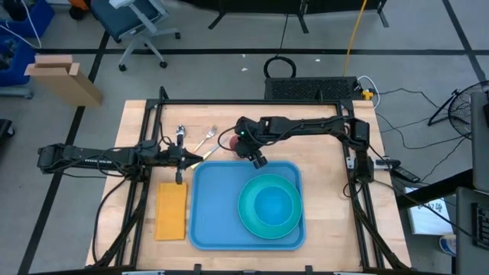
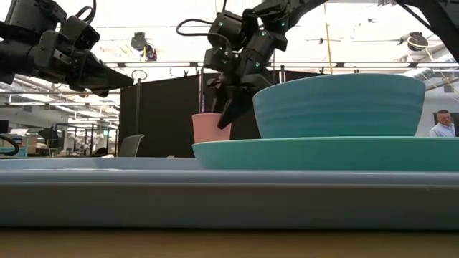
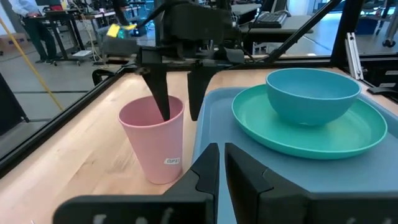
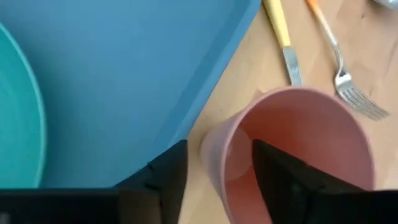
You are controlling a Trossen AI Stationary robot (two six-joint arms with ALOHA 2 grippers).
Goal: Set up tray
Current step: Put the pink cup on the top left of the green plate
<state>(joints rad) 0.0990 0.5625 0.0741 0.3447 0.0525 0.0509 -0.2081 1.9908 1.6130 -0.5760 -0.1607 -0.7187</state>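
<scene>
A: Where does the large light-blue plastic tray with rounded corners and a raised rim sit?

B: Flat on the wooden counter, in the middle. It carries a round teal plate with a teal bowl on it, toward its right half. A narrow yellow-orange napkin lies on the counter just beside its left edge.

A: How would the tray handle?

B: I judge it stiff and light on its own, smooth plastic, so a bit slippery. With plate and bowl loaded to one side it would tip if lifted by one edge. The raised rim is the place to pinch, best on both short sides at once, or simply push it flat.

A: What are the arms doing?

B: The right gripper is at the pale pink plastic cup, which stands on the counter just beyond the tray's far-left corner. Its jaws are parted and straddle the cup's wall, one finger inside, one outside; I cannot tell whether they press it yet. The cup looks light and thin-walled, easy to squash or knock over.

A: And the left?

B: The left gripper hovers near the same corner, jaws nearly together, holding nothing. A yellow-handled knife and a metal fork lie on the counter to the left of the cup.
</scene>
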